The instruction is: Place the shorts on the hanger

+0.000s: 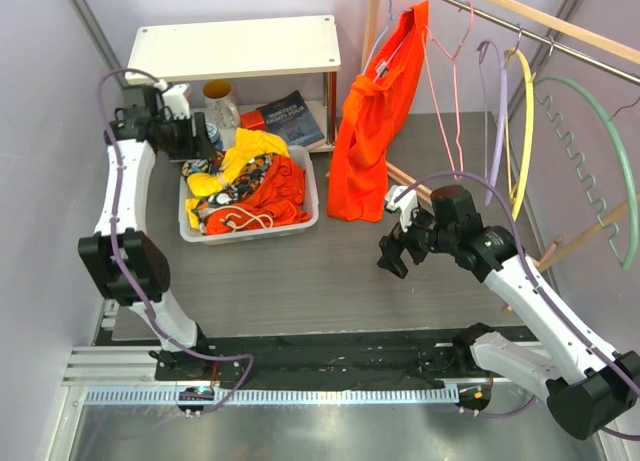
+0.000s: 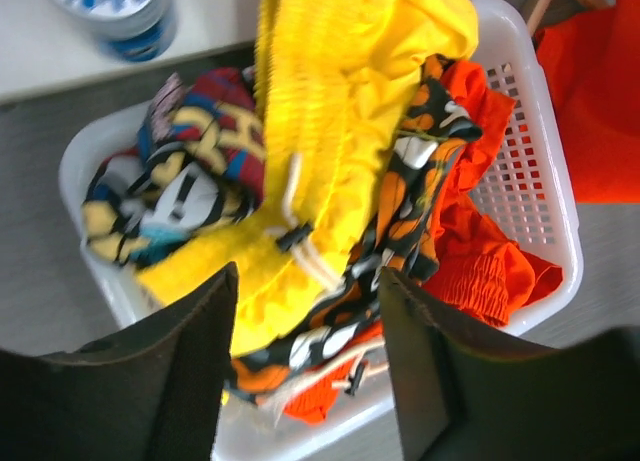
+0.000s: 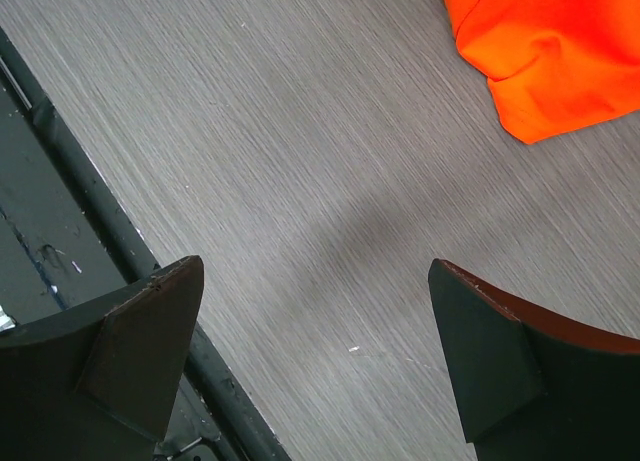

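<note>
Two hands hang spread and empty: the left hand (image 2: pixel 305 291) just above the yellow shorts (image 2: pixel 340 101) heaped in the white basket (image 2: pixel 540 151), the right hand (image 3: pixel 315 301) over bare surface (image 3: pixel 300 131) right of the basket. The pink hanger (image 1: pixel 452 101) hangs beyond the basket's right side.

A white basket (image 1: pixel 313 196) sits on the grey surface (image 1: pixel 330 271), holding a multicoloured patterned cloth (image 2: pixel 190 171) and an orange cloth (image 1: pixel 285 186). Behind it stands a white shelf (image 1: pixel 240 46) with a book (image 1: pixel 290 116) under its top. An orange garment (image 1: pixel 375 121) hangs at the rail (image 1: pixel 560 48), near a lilac hanger (image 1: pixel 493 121), a yellow hanger (image 1: pixel 526 131) and a green hanger (image 1: pixel 625 161).
</note>
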